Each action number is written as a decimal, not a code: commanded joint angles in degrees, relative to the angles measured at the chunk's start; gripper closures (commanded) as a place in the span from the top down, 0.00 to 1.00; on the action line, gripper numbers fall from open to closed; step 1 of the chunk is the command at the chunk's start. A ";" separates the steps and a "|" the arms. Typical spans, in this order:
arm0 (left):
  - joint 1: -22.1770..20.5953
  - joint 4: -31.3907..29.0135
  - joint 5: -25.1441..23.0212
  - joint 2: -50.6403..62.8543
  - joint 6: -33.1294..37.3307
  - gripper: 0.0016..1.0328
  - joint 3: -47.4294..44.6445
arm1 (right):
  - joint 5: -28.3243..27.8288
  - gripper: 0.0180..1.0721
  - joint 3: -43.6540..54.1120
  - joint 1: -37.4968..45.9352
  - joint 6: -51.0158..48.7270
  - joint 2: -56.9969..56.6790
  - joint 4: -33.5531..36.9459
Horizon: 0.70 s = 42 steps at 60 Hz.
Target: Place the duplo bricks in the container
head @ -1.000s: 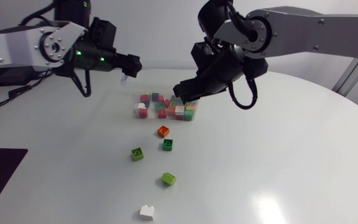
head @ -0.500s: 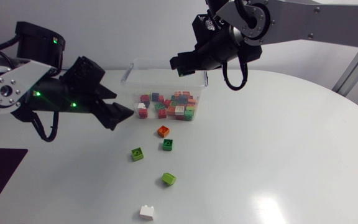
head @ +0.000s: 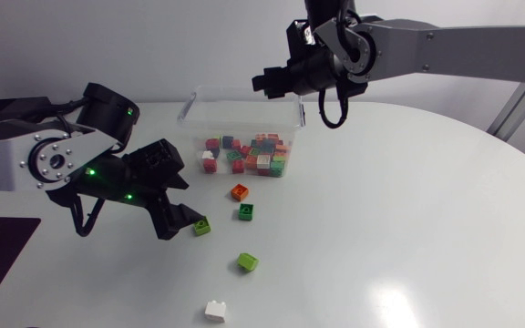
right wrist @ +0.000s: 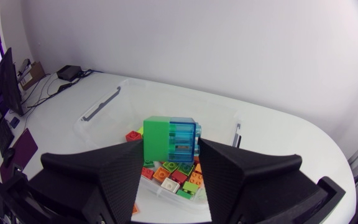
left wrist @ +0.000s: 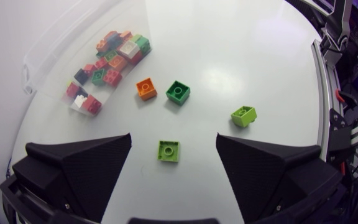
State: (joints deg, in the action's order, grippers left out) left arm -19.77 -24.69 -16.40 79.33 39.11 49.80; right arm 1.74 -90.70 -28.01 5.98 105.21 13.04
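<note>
Bricks, green and blue, are being pinched by the right tool at upper centre, above the container; left tool is hovering spread over a lime brick.

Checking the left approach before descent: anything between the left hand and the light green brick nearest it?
Nothing visible. The light green brick lies on the table just ahead of the open left hand, apart from it; the orange brick and dark green brick sit beyond it.

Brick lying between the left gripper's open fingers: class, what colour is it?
The brick is light green, clearest in the left wrist view.
</note>
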 commanded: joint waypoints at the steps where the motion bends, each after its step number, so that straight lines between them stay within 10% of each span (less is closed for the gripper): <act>1: -0.62 -1.42 0.58 2.32 2.72 0.91 -1.11 | 0.72 0.35 -2.82 0.06 0.00 2.98 -1.08; 18: -1.15 -2.03 3.57 6.89 5.45 0.91 -1.72 | 2.13 0.37 -8.45 0.06 -0.09 8.26 -1.08; 29: -1.76 -0.71 5.42 11.02 5.54 0.90 -1.29 | 4.33 0.94 -10.03 -0.29 -1.23 10.54 -0.65; 42: -2.12 3.51 8.76 18.05 5.54 0.90 2.23 | 4.06 0.95 -5.54 -1.61 -2.81 3.25 1.55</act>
State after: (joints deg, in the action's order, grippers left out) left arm -21.56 -21.89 -8.43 94.56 43.59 50.04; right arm 5.80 -98.59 -28.47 4.49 112.60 13.43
